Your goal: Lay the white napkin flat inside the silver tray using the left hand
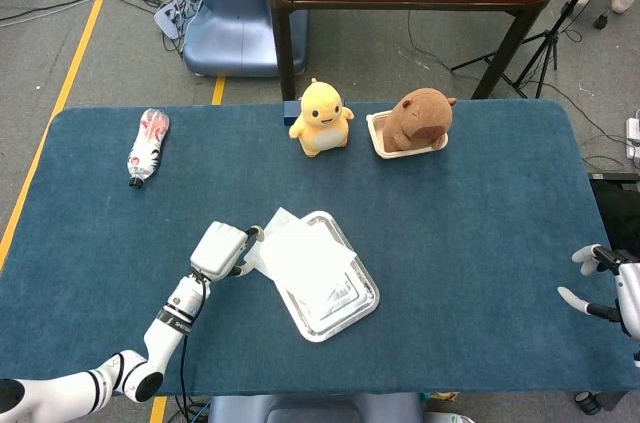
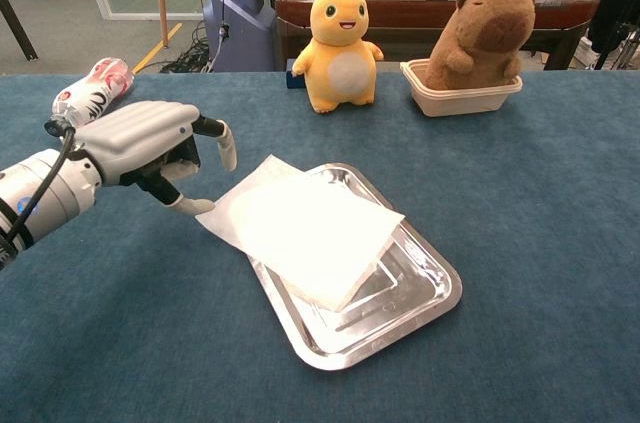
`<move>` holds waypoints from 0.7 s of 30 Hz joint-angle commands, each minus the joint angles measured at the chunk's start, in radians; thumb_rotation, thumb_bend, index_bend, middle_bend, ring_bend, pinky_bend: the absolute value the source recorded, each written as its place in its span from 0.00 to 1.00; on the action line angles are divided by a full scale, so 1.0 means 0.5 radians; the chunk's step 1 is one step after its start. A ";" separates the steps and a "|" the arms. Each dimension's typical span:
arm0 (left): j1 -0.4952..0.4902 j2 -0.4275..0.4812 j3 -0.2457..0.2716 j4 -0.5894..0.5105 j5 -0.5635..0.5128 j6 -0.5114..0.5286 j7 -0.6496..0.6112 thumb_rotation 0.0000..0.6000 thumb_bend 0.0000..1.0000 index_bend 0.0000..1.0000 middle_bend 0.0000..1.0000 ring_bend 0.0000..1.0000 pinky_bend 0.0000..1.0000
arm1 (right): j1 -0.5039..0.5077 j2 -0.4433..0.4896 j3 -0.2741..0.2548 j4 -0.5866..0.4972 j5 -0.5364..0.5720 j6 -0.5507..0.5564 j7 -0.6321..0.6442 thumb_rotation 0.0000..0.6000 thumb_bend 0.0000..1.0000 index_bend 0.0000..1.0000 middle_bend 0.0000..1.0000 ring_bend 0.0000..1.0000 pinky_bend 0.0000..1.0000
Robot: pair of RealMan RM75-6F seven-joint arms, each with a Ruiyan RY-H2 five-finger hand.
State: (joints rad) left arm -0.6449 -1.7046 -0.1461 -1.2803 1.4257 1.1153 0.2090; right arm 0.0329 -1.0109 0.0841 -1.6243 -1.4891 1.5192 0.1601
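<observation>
The white napkin (image 1: 300, 256) (image 2: 305, 228) lies slightly rumpled over the left half of the silver tray (image 1: 345, 318) (image 2: 405, 298). Its left corner hangs over the rim onto the blue table. My left hand (image 1: 220, 250) (image 2: 150, 143) hovers just left of that corner with fingers apart and curved. The thumb tip touches the napkin's corner, and nothing is gripped. My right hand (image 1: 600, 281) hovers at the table's far right edge, fingers spread and empty.
A yellow plush toy (image 1: 321, 118) and a brown capybara plush in a beige container (image 1: 418, 120) stand at the back centre. A crushed plastic bottle (image 1: 147, 145) lies at the back left. A wooden table stands beyond the far edge.
</observation>
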 commanded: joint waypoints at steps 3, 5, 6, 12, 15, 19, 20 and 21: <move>-0.001 0.135 0.031 -0.255 -0.049 -0.076 0.127 1.00 0.64 0.42 1.00 0.98 1.00 | -0.001 0.000 0.000 -0.002 0.003 -0.001 -0.004 1.00 0.01 0.47 0.58 0.50 0.70; -0.005 0.172 0.031 -0.351 -0.112 -0.121 0.209 1.00 0.76 0.38 1.00 0.99 1.00 | -0.001 0.000 0.000 -0.001 0.002 -0.002 -0.006 1.00 0.01 0.47 0.58 0.50 0.70; -0.007 0.194 0.033 -0.400 -0.150 -0.151 0.248 1.00 0.79 0.36 1.00 0.99 1.00 | -0.001 0.000 0.000 -0.003 0.002 -0.002 -0.006 1.00 0.01 0.47 0.58 0.50 0.70; -0.039 0.318 0.044 -0.701 -0.430 -0.298 0.526 1.00 0.96 0.28 1.00 1.00 1.00 | -0.004 0.002 0.000 -0.005 0.000 0.004 -0.006 1.00 0.01 0.47 0.58 0.50 0.70; -0.067 0.344 0.049 -0.777 -0.554 -0.336 0.639 1.00 0.99 0.26 1.00 1.00 1.00 | -0.007 0.005 0.001 -0.005 0.000 0.010 -0.003 1.00 0.01 0.47 0.58 0.50 0.70; -0.109 0.364 0.055 -0.835 -0.677 -0.367 0.741 1.00 1.00 0.24 1.00 1.00 1.00 | -0.009 0.009 0.004 -0.004 0.005 0.014 0.005 1.00 0.01 0.47 0.58 0.50 0.70; -0.119 0.368 0.058 -0.844 -0.703 -0.373 0.762 1.00 1.00 0.23 1.00 1.00 1.00 | -0.010 0.010 0.005 -0.004 0.006 0.014 0.006 1.00 0.01 0.47 0.58 0.50 0.70; -0.132 0.373 0.063 -0.854 -0.737 -0.378 0.792 1.00 1.00 0.22 1.00 1.00 1.00 | -0.011 0.010 0.005 -0.004 0.008 0.015 0.007 1.00 0.01 0.47 0.58 0.50 0.70</move>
State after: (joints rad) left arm -0.6993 -1.5254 -0.1186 -1.6956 1.0752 0.9348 0.5893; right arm 0.0276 -1.0058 0.0868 -1.6266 -1.4850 1.5267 0.1638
